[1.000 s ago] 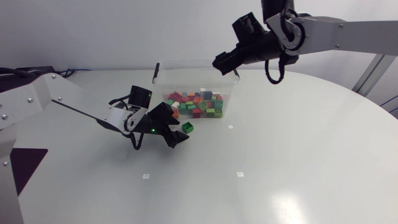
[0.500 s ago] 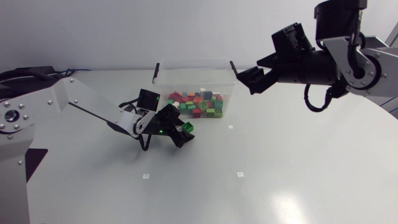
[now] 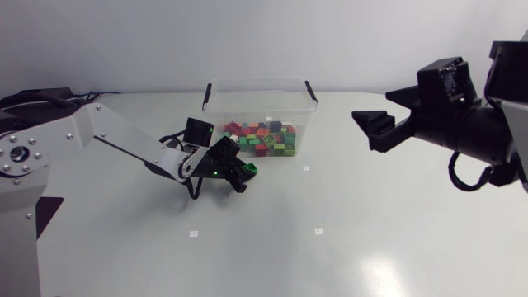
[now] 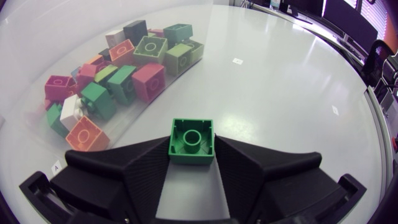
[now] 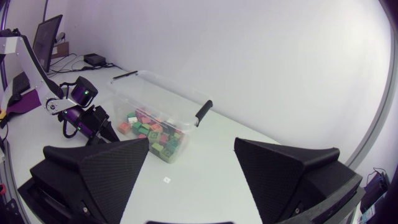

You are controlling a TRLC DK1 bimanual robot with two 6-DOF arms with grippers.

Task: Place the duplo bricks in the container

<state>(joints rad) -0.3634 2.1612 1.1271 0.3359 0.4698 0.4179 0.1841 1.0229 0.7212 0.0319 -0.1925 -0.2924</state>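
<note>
On the white counter [image 3: 330, 247] the left pincer [image 3: 239, 175] had clenched a green brick [image 4: 191, 142], ready for the container [image 3: 260, 85], as the right pincer [image 5: 191, 163], spread empty, withdrew.

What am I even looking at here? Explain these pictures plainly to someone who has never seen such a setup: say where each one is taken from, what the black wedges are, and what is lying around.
This is a robot with two arms working at a round white table. One picture looks down from a fixed camera above the table. The other two come from cameras mounted near the end of each arm, so each shows that arm's own grasping part at its lower edge. The black wedges are the two fingers of that part, the tool. The left tool is shut on a green brick, one finger on each side, close beside a clear container that holds many coloured bricks. The right tool is open and holds nothing. It hangs over the table, well off to the side of the container.
</note>
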